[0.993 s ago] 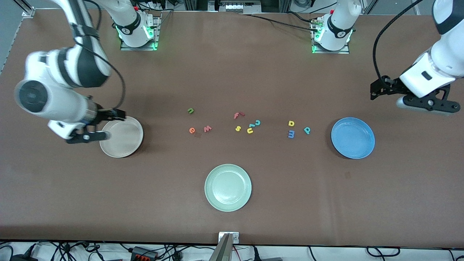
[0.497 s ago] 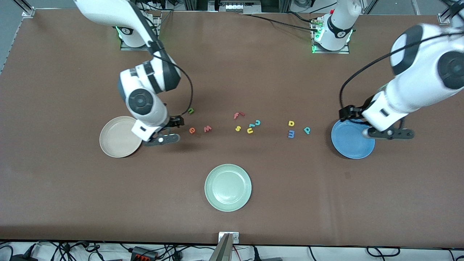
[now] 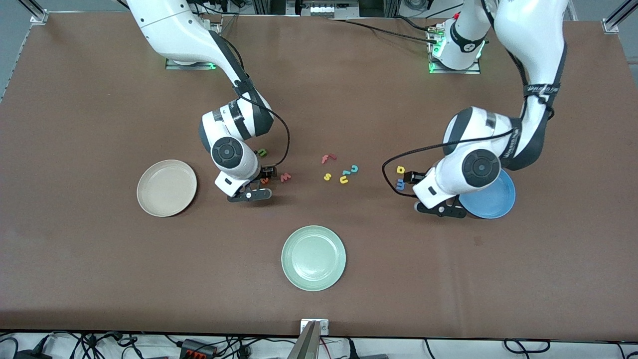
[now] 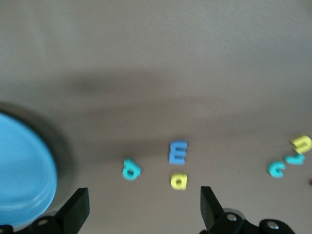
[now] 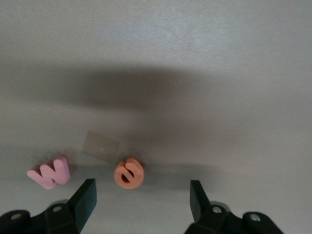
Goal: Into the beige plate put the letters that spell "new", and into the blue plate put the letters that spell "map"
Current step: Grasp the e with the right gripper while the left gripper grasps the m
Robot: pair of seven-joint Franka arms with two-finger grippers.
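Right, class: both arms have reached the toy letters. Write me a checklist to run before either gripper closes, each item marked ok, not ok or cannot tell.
1. Right gripper open over the small orange "e": ok.
2. Pinkish-red "w" outside those fingers: ok.
3. Left gripper open over blue "m", yellow "a" and teal "p": ok.
4. Only one letter between left fingers: not ok.
5. Round cream-beige plate empty: ok.
6. Round bright blue plate empty: cannot tell, arm covers part.
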